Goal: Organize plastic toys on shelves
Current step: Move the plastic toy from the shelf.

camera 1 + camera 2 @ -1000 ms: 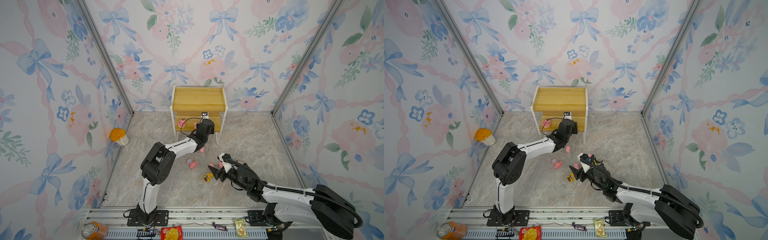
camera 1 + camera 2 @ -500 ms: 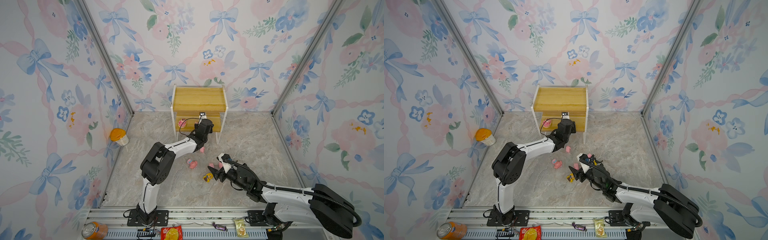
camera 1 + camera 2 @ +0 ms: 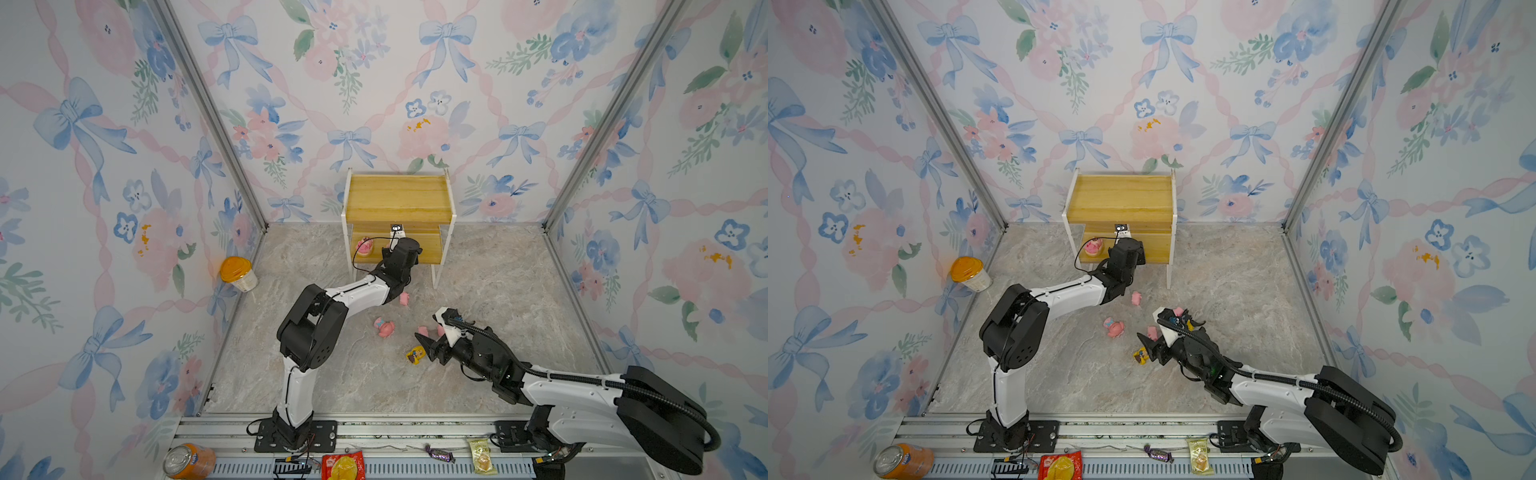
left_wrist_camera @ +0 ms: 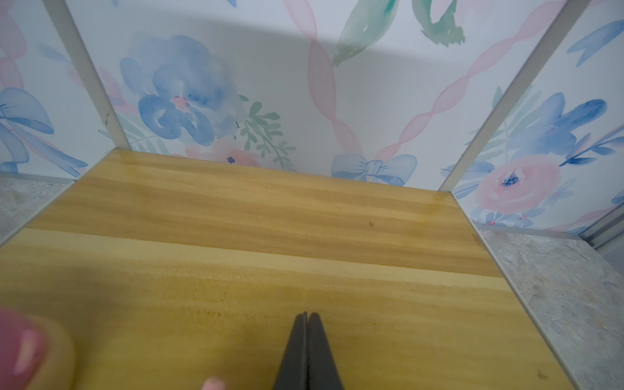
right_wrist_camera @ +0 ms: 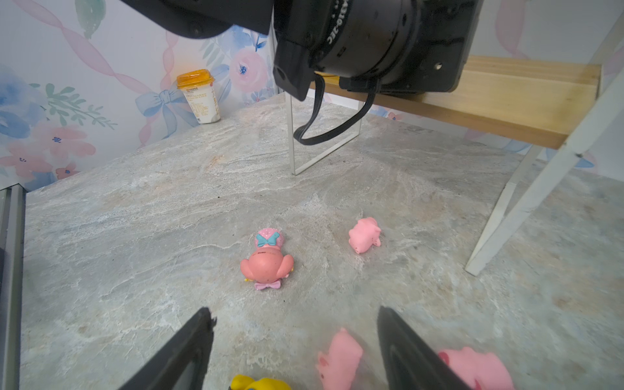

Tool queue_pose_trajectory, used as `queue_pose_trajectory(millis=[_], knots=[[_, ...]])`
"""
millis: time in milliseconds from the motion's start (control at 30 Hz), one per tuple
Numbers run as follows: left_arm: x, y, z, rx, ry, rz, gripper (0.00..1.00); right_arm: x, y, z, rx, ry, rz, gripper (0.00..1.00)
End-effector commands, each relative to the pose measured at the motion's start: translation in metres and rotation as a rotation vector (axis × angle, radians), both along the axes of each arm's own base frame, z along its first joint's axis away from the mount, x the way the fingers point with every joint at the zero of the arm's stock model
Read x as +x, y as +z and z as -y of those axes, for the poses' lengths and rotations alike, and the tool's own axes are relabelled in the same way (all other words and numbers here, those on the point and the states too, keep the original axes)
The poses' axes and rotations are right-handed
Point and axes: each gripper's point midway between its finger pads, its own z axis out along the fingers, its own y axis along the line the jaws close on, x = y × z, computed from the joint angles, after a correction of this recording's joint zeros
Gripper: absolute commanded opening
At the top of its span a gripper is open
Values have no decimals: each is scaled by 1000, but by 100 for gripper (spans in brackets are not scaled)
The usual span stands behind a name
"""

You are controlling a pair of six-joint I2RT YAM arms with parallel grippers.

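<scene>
Shelves (image 3: 399, 199) carry pig on round base (image 3: 365, 246) on lower board (image 3: 430, 249); left gripper (image 4: 306, 316) beside it, jaws closed, empty; right gripper (image 5: 294, 312) jaws open, small pink pig (image 5: 339, 354) just before them

I see floral bow-print walls (image 3: 395, 83) on three sides, grey marbled stone floor (image 3: 498, 270), silver corner posts (image 3: 211, 116), metal rail (image 3: 415, 428) up front. Light even.

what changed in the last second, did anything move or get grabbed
The left gripper, shut and empty over the lower board, shifted slightly sideways toward the pig on round base. Nothing was grasped or released. The right gripper stayed open over the floor, and the pink blue-hatted figure, black-and-yellow creature and orange-lidded cup kept their places.
</scene>
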Motion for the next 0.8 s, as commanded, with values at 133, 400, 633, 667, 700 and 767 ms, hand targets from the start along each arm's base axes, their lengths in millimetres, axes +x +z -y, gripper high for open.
queue_pose_trajectory(millis=[133, 400, 633, 667, 700, 767], knots=[[-8, -25, -21, 49, 45, -79, 0, -3, 5, -7, 22, 22, 8, 79], [-10, -18, -15, 32, 4, -65, 0, -3, 4, -7, 18, 22, 9, 78], [-30, 1, 5, 71, -71, -22, 8, -4, 8, -7, 21, 21, 17, 78], [-34, 2, 6, 72, -77, -20, 12, -4, 8, -6, 21, 22, 18, 78], [-38, 3, 6, 74, -80, -21, 17, -5, 8, -6, 21, 22, 20, 78], [-48, 3, 4, 71, -90, -24, 27, -5, 11, -5, 24, 18, 24, 78]])
